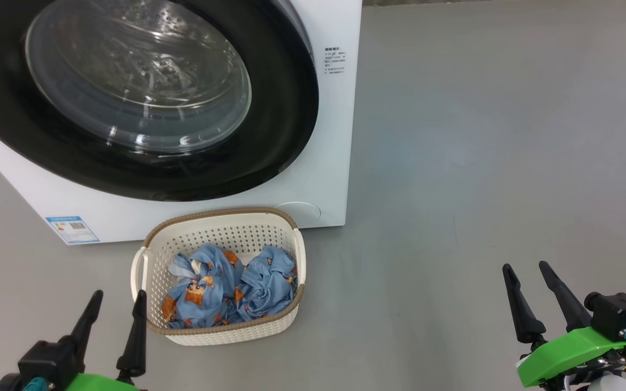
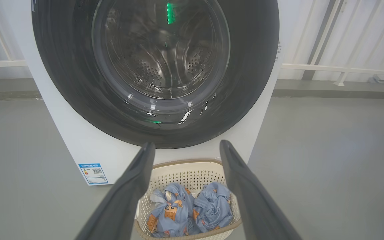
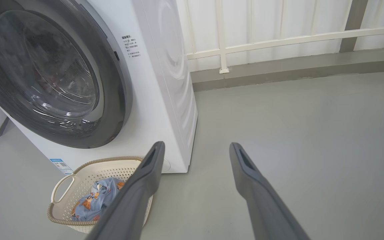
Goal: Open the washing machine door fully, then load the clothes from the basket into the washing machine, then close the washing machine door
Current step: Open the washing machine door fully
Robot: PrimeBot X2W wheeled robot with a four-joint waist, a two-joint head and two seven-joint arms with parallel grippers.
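Note:
The white washing machine stands at the back left with its round black-rimmed door shut flat against the front. Just in front of it on the floor sits the cream basket, holding two blue bear-print bundles of clothes. My left gripper is open and empty, held up well above and in front of the basket. Far to the right, my right gripper also hangs open and empty over bare floor. In the left wrist view the door, basket and clothes lie straight ahead between my fingers.
Grey floor spreads wide to the right of the machine. A white railing and wall run behind it. A blue label marks the machine's lower left front.

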